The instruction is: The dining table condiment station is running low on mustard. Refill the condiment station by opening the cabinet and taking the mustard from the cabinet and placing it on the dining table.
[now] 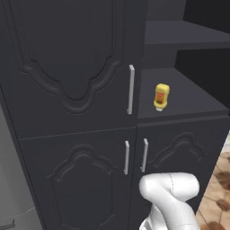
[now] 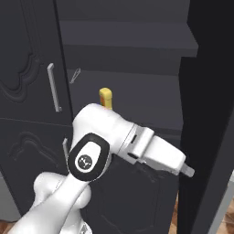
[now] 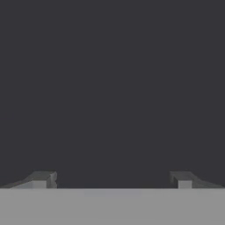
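Nearest the lens, the gripper (image 3: pixel 112 180) held its jaws wide apart, empty, facing the cabinet (image 1: pixel 67 81). On that cabinet's open shelf stood the mustard (image 1: pixel 161 96), probably light, slick and squeezable; a mid-body grasp looked safest.

Brown patterned floor tiles (image 1: pixel 220 188) at lower right; plain grey surface (image 1: pixel 13 179) at far left.

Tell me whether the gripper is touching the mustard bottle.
Apart. In the hand view the gripper is open with only dark surface between its fingertips; the left base view shows the mustard bottle standing alone on the cabinet shelf.
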Available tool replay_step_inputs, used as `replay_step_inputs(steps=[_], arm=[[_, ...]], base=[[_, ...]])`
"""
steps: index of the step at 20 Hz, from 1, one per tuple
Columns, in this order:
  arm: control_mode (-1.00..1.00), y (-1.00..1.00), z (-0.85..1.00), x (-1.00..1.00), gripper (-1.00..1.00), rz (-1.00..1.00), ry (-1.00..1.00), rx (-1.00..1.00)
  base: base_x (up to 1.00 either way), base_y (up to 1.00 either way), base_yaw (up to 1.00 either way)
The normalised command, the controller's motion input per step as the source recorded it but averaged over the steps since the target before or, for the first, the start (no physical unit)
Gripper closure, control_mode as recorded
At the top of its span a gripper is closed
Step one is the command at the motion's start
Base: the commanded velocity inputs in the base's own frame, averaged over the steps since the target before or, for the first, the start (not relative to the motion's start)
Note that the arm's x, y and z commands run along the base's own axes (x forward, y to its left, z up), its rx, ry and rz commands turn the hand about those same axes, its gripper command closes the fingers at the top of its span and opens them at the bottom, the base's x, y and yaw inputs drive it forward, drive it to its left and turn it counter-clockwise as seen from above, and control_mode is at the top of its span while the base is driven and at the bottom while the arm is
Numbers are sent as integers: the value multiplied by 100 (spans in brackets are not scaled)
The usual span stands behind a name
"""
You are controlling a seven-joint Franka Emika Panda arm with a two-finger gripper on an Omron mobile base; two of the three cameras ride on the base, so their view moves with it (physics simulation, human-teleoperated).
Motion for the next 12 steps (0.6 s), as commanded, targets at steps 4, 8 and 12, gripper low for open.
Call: replay_step_inputs(steps=[4,8,12], arm=[[-100,15,0,-21,-100,8,-11,-2],[-100,69,-14,-75,-100,22,-23,-4],[-100,79,-12,-16,-100,16,-18,4]], base=[[0,0,0],[0,0,0],[0,0,0]])
